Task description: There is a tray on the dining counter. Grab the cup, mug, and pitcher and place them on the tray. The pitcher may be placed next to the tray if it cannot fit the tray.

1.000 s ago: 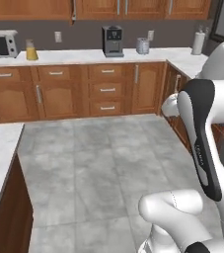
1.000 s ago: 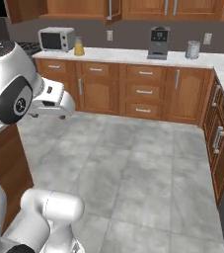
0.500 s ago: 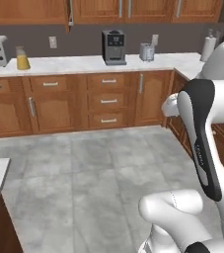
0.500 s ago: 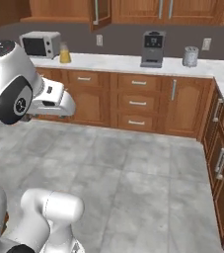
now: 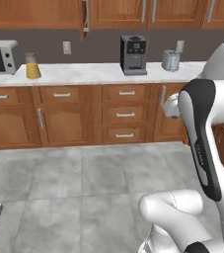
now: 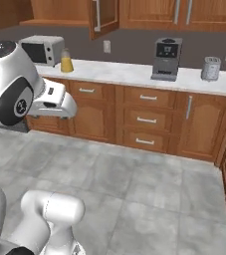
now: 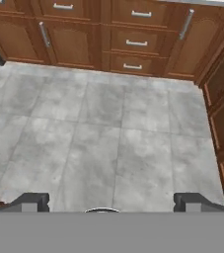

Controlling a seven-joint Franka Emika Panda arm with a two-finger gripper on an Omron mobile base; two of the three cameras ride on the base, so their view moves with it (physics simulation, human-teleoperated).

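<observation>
A home kitchen. Wooden cabinets [image 5: 64,116] ahead of the arm carry a marble counter [image 5: 93,73]. On it stand a microwave [image 5: 0,58], coffee machine [image 5: 133,54] and toaster [image 5: 170,60].

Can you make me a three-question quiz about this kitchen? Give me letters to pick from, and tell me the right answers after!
1. Where does the pitcher stand?
A. On the floor
B. On the marble counter, beside the microwave
C. On top of the coffee machine

2. What colour is the liquid in the pitcher?
A. Orange
B. Blue
C. Green

3. How is the robot's tool right now?
A. Shut on a mug
B. Shut with nothing in it
C. Open with nothing in it

Answers:
1 B, it sits on the white counter top just to the right of the microwave in both base views.
2 A, the lower part of the glass looks orange.
3 C, in the hand view its two dark tips stand wide apart over bare grey floor.
</observation>
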